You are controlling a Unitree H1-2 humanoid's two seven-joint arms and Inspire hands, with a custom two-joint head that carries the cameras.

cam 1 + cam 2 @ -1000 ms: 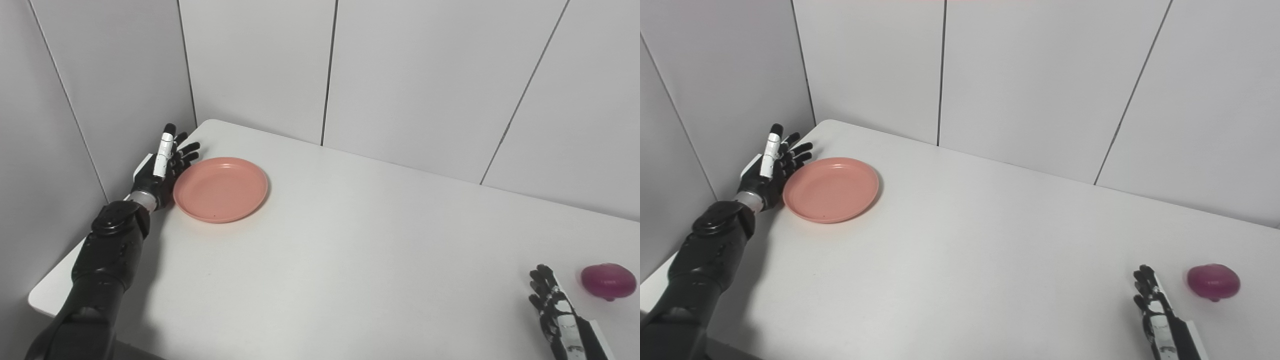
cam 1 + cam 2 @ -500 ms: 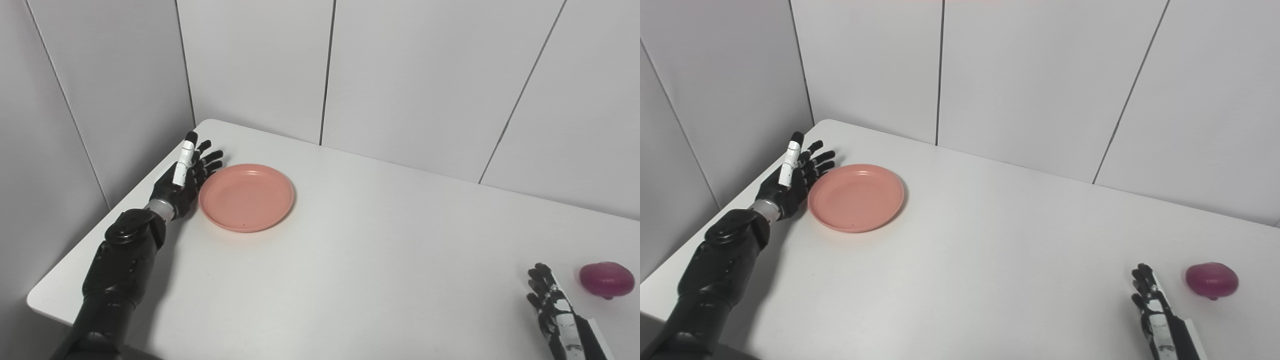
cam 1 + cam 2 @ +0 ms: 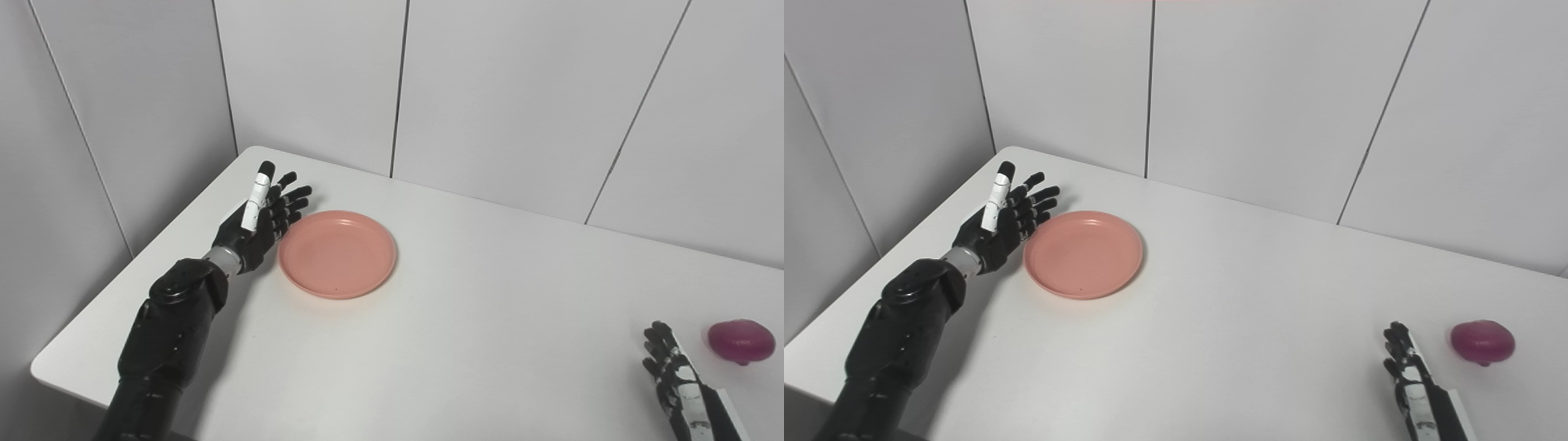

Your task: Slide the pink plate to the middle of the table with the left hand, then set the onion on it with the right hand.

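I hold the left hand (image 3: 260, 220), fingers spread, against the pink plate (image 3: 338, 253) rim; the right hand (image 3: 677, 383), fingers apart, rests near the onion (image 3: 740, 340).

Pink plate (image 3: 337, 253) flat, left of centre, purple onion (image 3: 740, 340) far right

one pink plate (image 3: 337, 254), one purple onion (image 3: 740, 341), one white table (image 3: 465, 343), two robot hands, left hand (image 3: 260, 222), right hand (image 3: 675, 383)

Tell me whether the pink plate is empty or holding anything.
Empty. The pink plate shows only bare pink surface; the onion sits on the table far off.
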